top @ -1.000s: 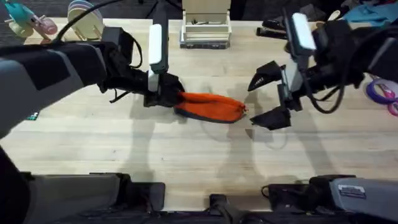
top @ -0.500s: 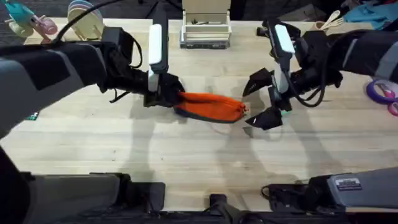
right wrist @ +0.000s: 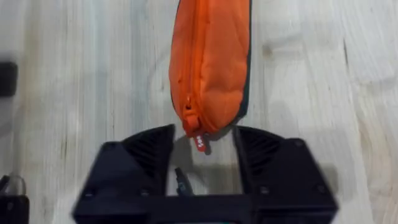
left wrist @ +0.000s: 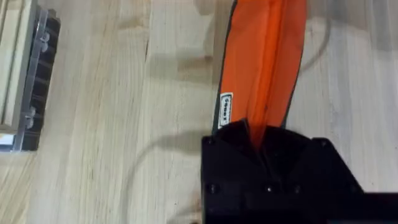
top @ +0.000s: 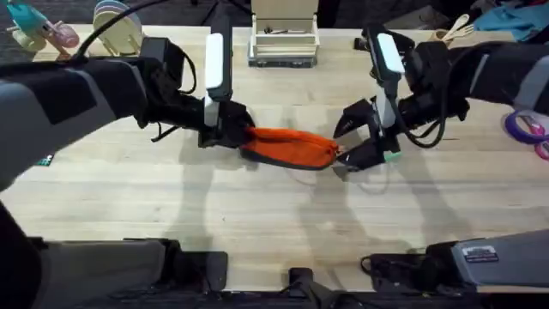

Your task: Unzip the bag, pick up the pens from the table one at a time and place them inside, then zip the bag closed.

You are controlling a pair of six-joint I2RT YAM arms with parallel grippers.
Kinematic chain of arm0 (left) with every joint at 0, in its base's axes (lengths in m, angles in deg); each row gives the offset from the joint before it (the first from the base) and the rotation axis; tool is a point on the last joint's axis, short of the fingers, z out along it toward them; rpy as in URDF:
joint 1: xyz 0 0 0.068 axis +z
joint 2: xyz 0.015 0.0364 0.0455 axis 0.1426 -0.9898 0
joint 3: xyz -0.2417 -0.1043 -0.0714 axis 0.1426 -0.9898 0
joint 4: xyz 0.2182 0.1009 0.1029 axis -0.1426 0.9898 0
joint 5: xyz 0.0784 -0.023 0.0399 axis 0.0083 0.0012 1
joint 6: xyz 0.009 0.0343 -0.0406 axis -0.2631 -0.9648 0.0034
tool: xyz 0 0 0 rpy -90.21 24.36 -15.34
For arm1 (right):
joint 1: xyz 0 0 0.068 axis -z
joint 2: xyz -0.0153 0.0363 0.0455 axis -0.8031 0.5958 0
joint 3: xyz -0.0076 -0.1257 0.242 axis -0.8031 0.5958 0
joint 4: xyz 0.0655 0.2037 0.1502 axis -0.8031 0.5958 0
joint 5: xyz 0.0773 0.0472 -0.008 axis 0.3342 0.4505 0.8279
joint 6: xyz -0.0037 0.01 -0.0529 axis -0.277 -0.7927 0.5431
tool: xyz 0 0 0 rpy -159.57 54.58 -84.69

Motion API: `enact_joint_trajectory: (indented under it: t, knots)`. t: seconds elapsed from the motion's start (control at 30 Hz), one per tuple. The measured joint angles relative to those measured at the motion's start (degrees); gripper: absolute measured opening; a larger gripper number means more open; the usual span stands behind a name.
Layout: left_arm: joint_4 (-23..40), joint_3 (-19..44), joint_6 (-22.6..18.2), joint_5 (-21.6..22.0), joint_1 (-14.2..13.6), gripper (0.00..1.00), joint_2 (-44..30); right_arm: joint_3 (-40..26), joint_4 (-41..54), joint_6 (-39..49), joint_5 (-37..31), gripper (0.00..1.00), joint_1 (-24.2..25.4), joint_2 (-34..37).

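Note:
The orange bag [top: 292, 146] lies on the table [top: 257, 223] at the middle, its zipper running along the top. My left gripper [top: 230, 130] is shut on the bag's left end, and in the left wrist view the black fingers [left wrist: 236, 143] pinch the bag's [left wrist: 264, 62] fabric. My right gripper [top: 350, 144] stands open at the bag's right end. In the right wrist view the zipper pull [right wrist: 198, 140] with its red tab hangs between the open fingers [right wrist: 140, 162] without touching them. A green pen lies on the table under my right gripper.
A white organiser [top: 283, 39] stands at the back middle, and its edge [left wrist: 31, 81] also shows in the left wrist view. Purple tape rolls [top: 525, 124] lie at the right edge. Small objects [top: 116, 26] crowd the back left corner.
My right gripper has moved left and lower, from beside the bag to straddling its right end. The left gripper and the bag have stayed still.

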Motion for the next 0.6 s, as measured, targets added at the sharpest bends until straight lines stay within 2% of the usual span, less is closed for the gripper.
enact_joint_trajectory:
  t: [0.17, 0.27, 0.33, 0.6]
  knots:
    - [0.00, 0.00, 0.00, 0.00, 0.00, 0.042, 0.00, -0.02, -0.40, 0.02, 0.05, 0.309, -0.07, 0.00]
    - [0.00, 0.00, 0.00, 0.00, 0.00, 0.042, 0.00, -0.02, -0.57, -0.10, 0.01, 0.061, -0.02, -0.02]
    - [-0.02, 0.00, 0.00, 0.00, 0.00, 0.042, 0.00, -0.02, -0.58, -0.03, 0.00, 0.035, -0.05, 0.00]
    - [-0.02, 0.00, 0.00, 0.01, 0.00, 0.042, 0.00, -0.02, -0.86, -0.03, 0.03, 0.033, -0.05, 0.00]
